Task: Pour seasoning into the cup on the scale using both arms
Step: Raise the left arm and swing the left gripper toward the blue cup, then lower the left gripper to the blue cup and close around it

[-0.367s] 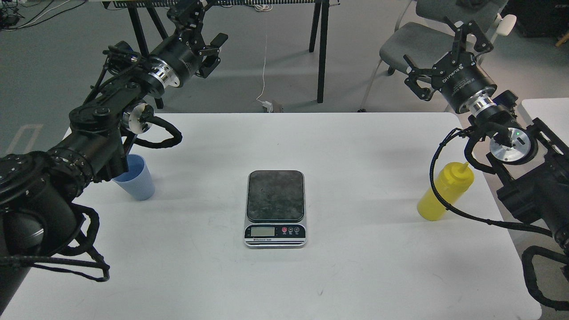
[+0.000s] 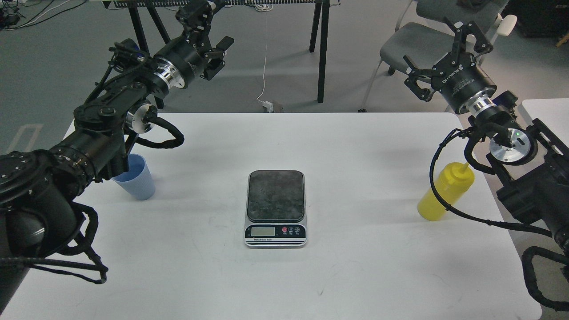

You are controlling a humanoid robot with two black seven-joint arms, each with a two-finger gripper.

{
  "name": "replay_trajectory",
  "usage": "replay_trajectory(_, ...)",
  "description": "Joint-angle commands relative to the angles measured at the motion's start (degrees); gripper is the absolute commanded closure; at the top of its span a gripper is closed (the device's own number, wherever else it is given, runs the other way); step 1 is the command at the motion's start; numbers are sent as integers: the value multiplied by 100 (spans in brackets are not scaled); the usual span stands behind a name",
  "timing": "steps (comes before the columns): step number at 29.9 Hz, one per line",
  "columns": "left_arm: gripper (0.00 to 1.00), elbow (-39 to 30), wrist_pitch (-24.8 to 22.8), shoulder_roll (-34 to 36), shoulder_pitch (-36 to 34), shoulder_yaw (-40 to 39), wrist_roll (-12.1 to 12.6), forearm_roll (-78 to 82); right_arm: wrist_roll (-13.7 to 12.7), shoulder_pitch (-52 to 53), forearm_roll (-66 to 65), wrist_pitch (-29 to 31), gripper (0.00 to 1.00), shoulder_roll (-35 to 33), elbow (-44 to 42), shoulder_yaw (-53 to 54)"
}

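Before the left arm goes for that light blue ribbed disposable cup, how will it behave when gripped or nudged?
The light blue ribbed disposable cup looks thin-walled, so it will probably flex under a firm squeeze. It appears empty, so it is likely light and may slide on the smooth white table if nudged. It tapers to a narrower base, so a push near the rim could tip it.

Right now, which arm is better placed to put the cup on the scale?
Left. The light blue cup stands on the table's left side beside the left arm; the scale platform is bare. The right arm is across by the yellow squeeze bottle.
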Motion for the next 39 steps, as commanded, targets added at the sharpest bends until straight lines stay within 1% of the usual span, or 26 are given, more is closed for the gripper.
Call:
replay_trajectory(1, 8, -19, -3, 19, -33, 51, 0, -36, 0, -12, 0, 0, 0, 0, 0, 0)
replay_trajectory(5, 7, -10, -3, -7, -103, 77, 0, -28, 0, -20, 0, 0, 0, 0, 0, -9)
replay_trajectory(9, 7, -28, -3, 106, -226, 322, 0, 252, 0, -20, 0, 0, 0, 0, 0, -9)
replay_trajectory(12, 7, -45, -3, 440, -446, 910, 0, 954, 0, -20, 0, 0, 0, 0, 0, -9)
replay_trajectory(16, 7, -45, -3, 713, -718, 1938, 0, 2201, 0, -20, 0, 0, 0, 0, 0, -9)
replay_trajectory(18, 7, -54, -3, 1010, -771, 2238, 0, 2878, 0, -20, 0, 0, 0, 0, 9, -9)
replay_trajectory(20, 7, -106, -3, 1266, -780, 2345, 0, 3433, 0, -29, 0, 0, 0, 0, 9, -9)
replay_trajectory(23, 8, -465, -3, 1722, -789, 2354, 0, 4355, 0, -38, 0, 0, 0, 0, 9, 0)
replay_trajectory(25, 10, -957, -3, 2196, -754, 2362, 0, 4848, 8, -82, 0, 0, 0, 0, 17, 0)
replay_trajectory(28, 10, -1748, -3, 2882, -710, 2362, 0, 5350, 8, -108, 0, 0, 0, -26, 44, 0)
replay_trajectory(31, 10, -2215, -3, 3393, -587, 2362, 0, 5789, 8, -126, 0, 0, 0, -52, 53, 17)
replay_trajectory(35, 10, -2251, -3, 3534, -131, 2415, 0, 6396, 8, -126, 0, 0, 0, -44, 53, 35)
replay_trajectory(37, 10, -2234, 291, 3535, 80, 2415, 0, 6468, 8, -126, 0, 0, 0, -44, 53, 35)
replay_trajectory(39, 10, -2234, 424, 3526, 230, 2415, 0, 6450, 8, -126, 0, 0, 0, -44, 53, 35)
